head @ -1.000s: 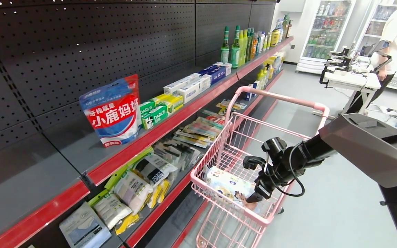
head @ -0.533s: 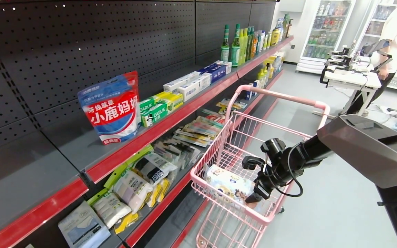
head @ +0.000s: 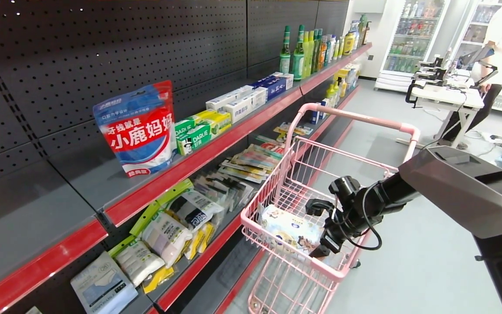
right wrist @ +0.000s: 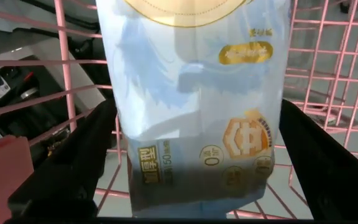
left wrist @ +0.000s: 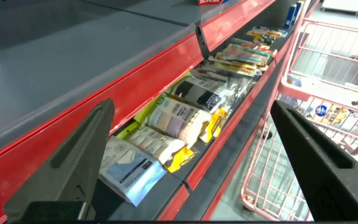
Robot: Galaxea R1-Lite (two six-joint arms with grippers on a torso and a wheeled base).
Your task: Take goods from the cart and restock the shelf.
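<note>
A pink wire cart [head: 292, 261] stands beside the shelf [head: 198, 162], with a pale blue-and-white packet [head: 288, 226] lying in its basket. My right gripper [head: 320, 251] is down inside the basket at the packet's near end. In the right wrist view it is open [right wrist: 197, 168], with the packet [right wrist: 197, 112] filling the gap between the two fingers. My left gripper [left wrist: 191, 106] is open with nothing in it, level with the red shelf edge [left wrist: 166, 68]. It faces the lower tier's packs [left wrist: 179, 118].
On the upper shelf stand a blue-red bag [head: 140, 126], toothpaste boxes [head: 198, 131] and, farther along, bottles [head: 303, 50]. The grey board [head: 28, 218] left of the bag is bare. Flat packs [head: 168, 231] crowd the lower tier. A white table [head: 449, 96] stands at the back right.
The whole head picture has shifted a little, so the camera moved. My right gripper stays in the cart around the packet.
</note>
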